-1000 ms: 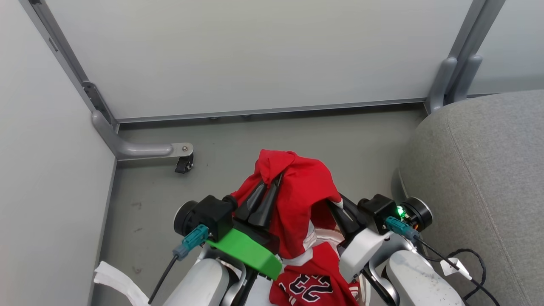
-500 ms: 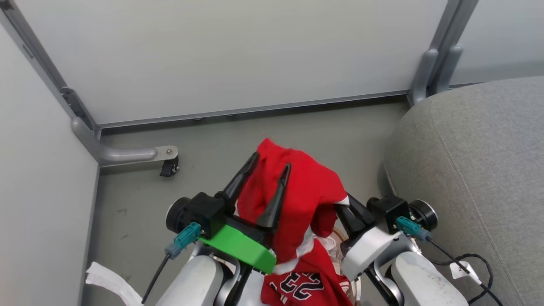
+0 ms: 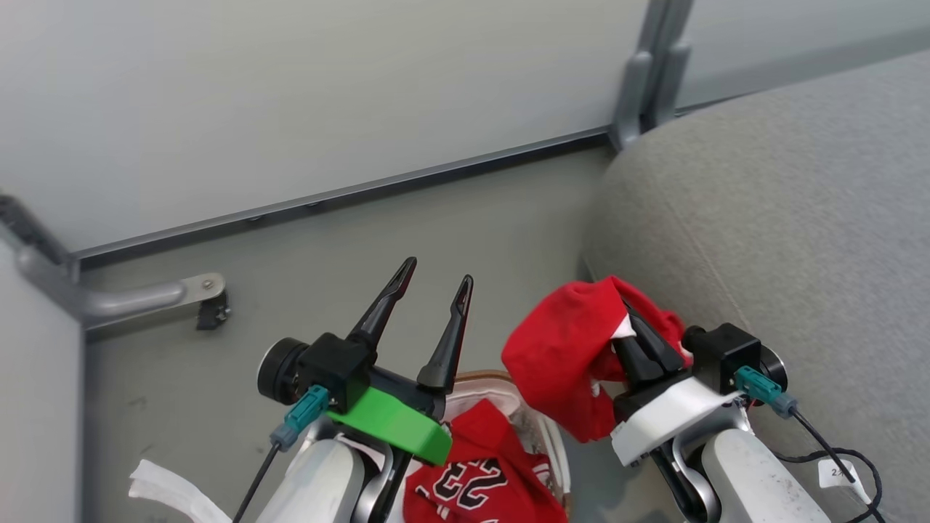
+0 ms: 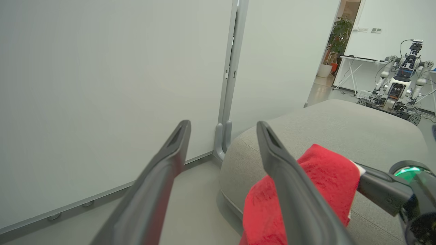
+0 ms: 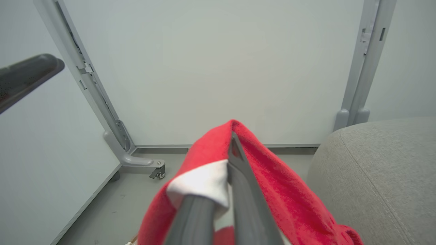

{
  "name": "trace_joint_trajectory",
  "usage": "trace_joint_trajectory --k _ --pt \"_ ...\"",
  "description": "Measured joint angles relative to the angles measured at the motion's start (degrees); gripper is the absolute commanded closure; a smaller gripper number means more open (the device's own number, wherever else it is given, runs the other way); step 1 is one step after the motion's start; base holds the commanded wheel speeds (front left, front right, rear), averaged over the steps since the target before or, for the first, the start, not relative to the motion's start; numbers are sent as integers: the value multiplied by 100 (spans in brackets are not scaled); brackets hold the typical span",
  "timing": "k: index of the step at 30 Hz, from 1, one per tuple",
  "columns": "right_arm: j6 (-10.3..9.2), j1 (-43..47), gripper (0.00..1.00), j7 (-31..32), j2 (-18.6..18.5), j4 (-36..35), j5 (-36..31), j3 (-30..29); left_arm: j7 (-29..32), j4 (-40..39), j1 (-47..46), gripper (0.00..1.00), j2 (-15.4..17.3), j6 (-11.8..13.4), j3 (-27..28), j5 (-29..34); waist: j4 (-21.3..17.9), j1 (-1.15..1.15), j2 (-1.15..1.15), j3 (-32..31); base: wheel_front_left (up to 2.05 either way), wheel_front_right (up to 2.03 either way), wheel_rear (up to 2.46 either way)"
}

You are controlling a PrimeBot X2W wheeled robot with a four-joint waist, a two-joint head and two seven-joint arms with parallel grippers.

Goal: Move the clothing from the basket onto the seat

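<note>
- Since a second ago, left gripper (image 3: 439,270) has sprung apart, letting go of the soft red garment (image 3: 559,356).
- Head view: right gripper (image 3: 629,316) alone clenches that bunched cloth at 4 o'clock, beside the rounded woven-grey seat (image 3: 763,218). The numbered jersey (image 3: 465,483) lies crumpled in the brown-rimmed basket (image 3: 485,376) at 6 o'clock.
- Left wrist view: its tapered dark fingers are spread with nothing between them, and red cloth shows at 5 o'clock.
- Right wrist view: closed fingers pinch white-trimmed red fabric at 6 o'clock.

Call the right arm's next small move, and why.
Probably carry the right gripper to its right, over the seat, before opening. It is shut on the red garment, which hangs beside the seat's rounded edge, not over it. The left gripper is open and empty.
</note>
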Motion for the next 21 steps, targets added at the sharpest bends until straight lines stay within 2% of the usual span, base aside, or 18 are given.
trace_joint_trajectory --k 12,21 --pt "0 90 100 1 4 -245 166 -238 0 -64 175 0 16 -1 166 141 -1307 0 0 165 0 0 0" --pt "0 31 100 0 -3 -403 185 -394 0 -81 187 0 77 -1 -20 182 -2127 0 0 333 0 0 0"
